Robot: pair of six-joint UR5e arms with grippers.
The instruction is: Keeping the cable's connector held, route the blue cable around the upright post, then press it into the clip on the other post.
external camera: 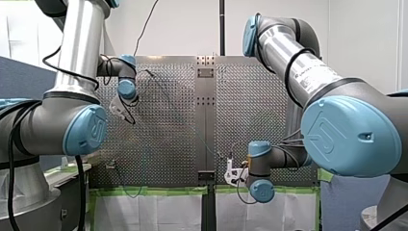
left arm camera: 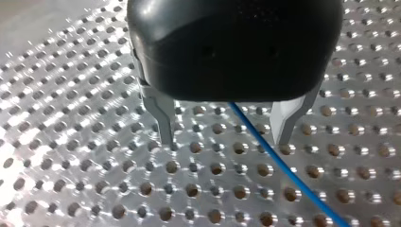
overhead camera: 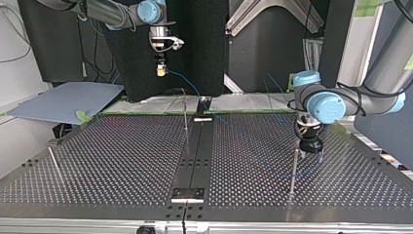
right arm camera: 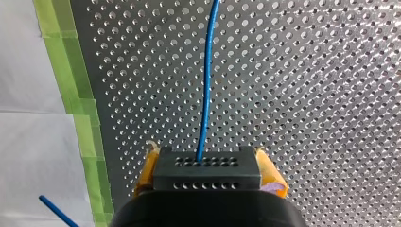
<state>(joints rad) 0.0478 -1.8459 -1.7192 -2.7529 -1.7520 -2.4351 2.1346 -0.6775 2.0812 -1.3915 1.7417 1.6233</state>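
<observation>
The thin blue cable (right arm camera: 205, 94) runs out of a black connector block (right arm camera: 208, 177). My right gripper (right arm camera: 208, 164) is shut on that block with its yellow pads and holds it above the table's far edge (overhead camera: 160, 70). From there the cable (overhead camera: 191, 87) slopes down onto the perforated plate. My left gripper (left arm camera: 224, 137) hovers low over the plate, its metal fingers (left arm camera: 164, 118) open. The cable (left arm camera: 283, 170) lies between them, untouched. In the top view this gripper (overhead camera: 310, 151) stands right beside a thin upright post (overhead camera: 293, 170).
Two more thin posts stand on the plate, one near the middle (overhead camera: 185, 114) and one at the top view's left (overhead camera: 53, 163). A black strip (overhead camera: 195, 156) divides the two plates. Green tape (right arm camera: 78, 109) and white sheeting border the edge under my right gripper.
</observation>
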